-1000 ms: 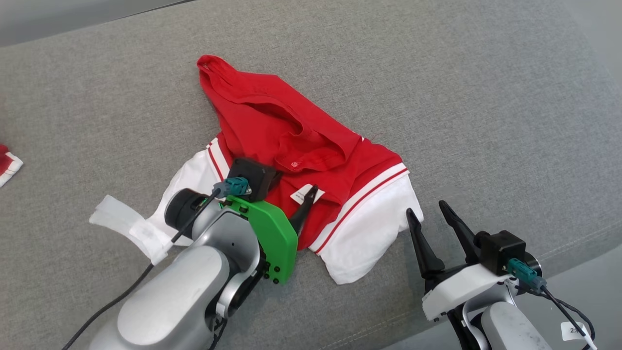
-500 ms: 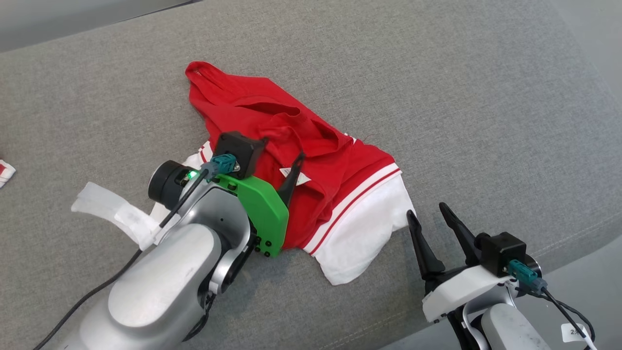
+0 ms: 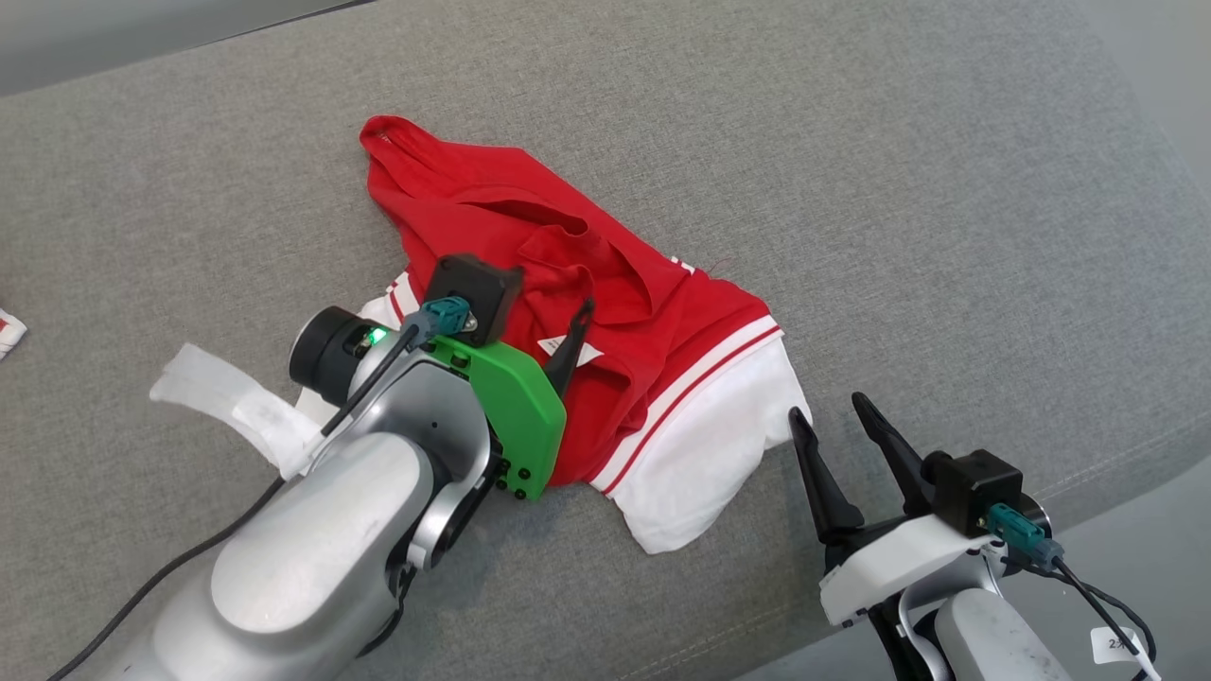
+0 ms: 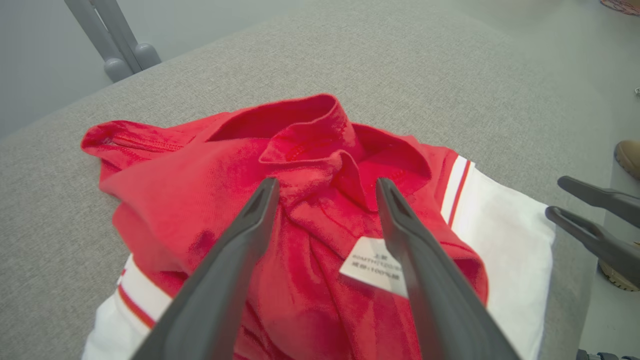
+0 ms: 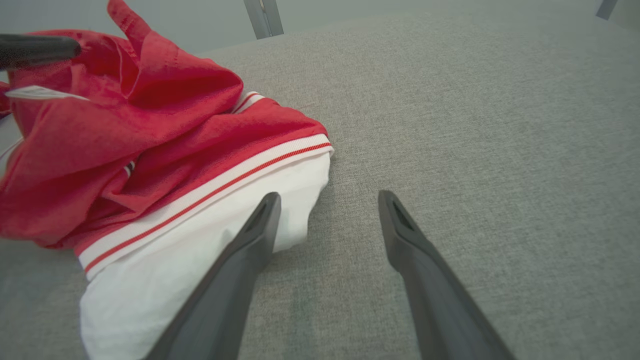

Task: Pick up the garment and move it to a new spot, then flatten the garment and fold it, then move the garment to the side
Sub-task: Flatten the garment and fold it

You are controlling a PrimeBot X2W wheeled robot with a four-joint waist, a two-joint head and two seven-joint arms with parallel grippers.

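Just over garment, left fingers apart

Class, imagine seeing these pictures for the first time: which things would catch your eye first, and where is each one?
First, the red and white garment, lying crumpled in the middle of the grey cushion. Next, the left gripper, open over its red folds beside a white label, with a bright green plate on its wrist. The right gripper sits open by the white hem.
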